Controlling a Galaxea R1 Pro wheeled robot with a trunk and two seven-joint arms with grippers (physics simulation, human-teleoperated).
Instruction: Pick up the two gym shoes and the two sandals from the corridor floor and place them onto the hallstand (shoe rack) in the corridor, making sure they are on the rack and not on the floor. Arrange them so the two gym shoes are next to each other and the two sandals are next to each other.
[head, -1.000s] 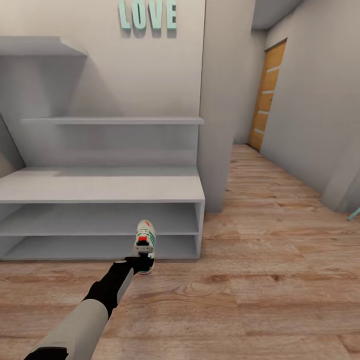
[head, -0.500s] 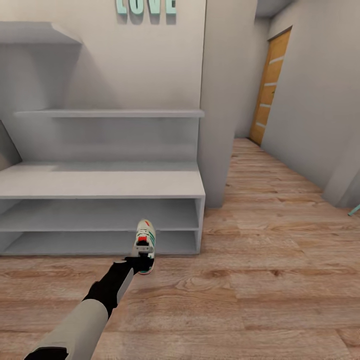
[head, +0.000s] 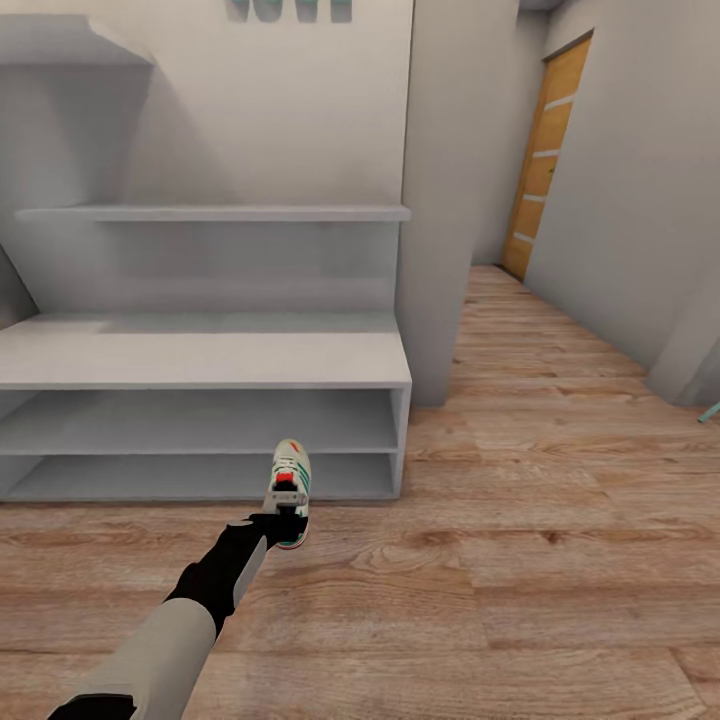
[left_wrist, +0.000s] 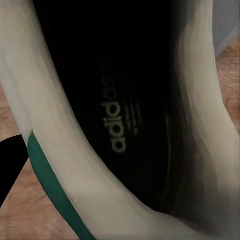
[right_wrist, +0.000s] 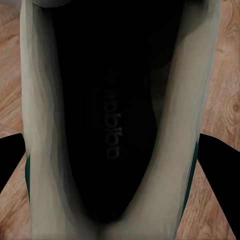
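Shoes: one gym shoe (head: 289, 492) clamped in the left gripper (head: 281, 522), another (cream too) (right_wrist: 120, 120) between right-gripper fingers (right_wrist: 220, 175).

— Where are you standing?

— I'm standing in the corridor of a home. Wood-grain plank flooring (head: 560, 560) is running away toward one o'clock, ending at an orange wooden door (head: 548, 160).

— What makes it a home?

— A pale grey hallstand (head: 200, 360) with open shoe tiers and stepped wall shelves is sitting at eleven o'clock, with plain grey walls (head: 630, 180) closing in alongside.
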